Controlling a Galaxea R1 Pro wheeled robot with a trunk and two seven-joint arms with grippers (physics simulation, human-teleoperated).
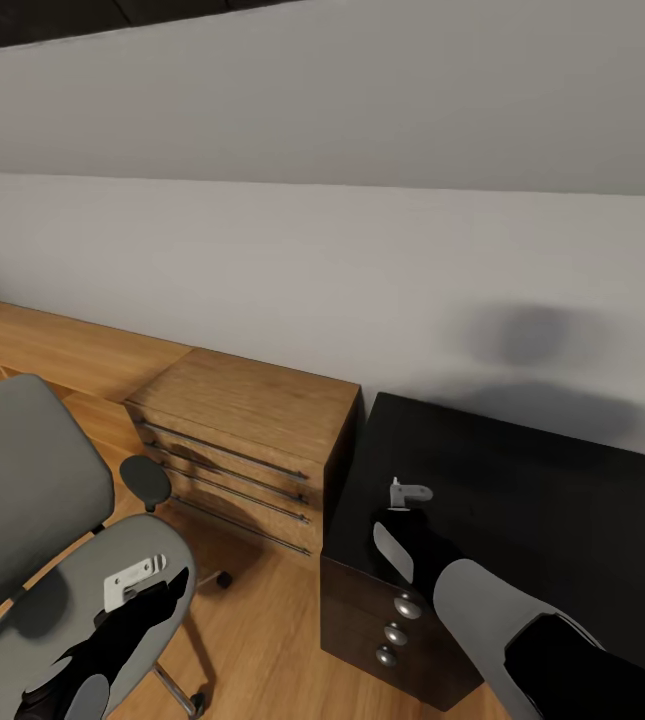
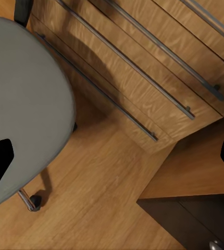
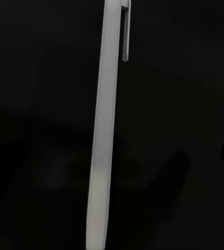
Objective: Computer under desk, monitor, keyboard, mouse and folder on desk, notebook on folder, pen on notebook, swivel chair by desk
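Right pincer (image 1: pixel 402 497) hovers over black three-drawer cabinet (image 1: pixel 482 480) top; thin white-silver pen (image 3: pixel 106 135) lies on cabinet right below it, btwn fingers. Open or clenched: can't tell.

My swivel chair (image 1: pixel 22 480) is grey with black armrests; the drawer chest (image 1: pixel 247 440) is grained light wood; the pen (image 3: pixel 106 146) is white-silver against black.
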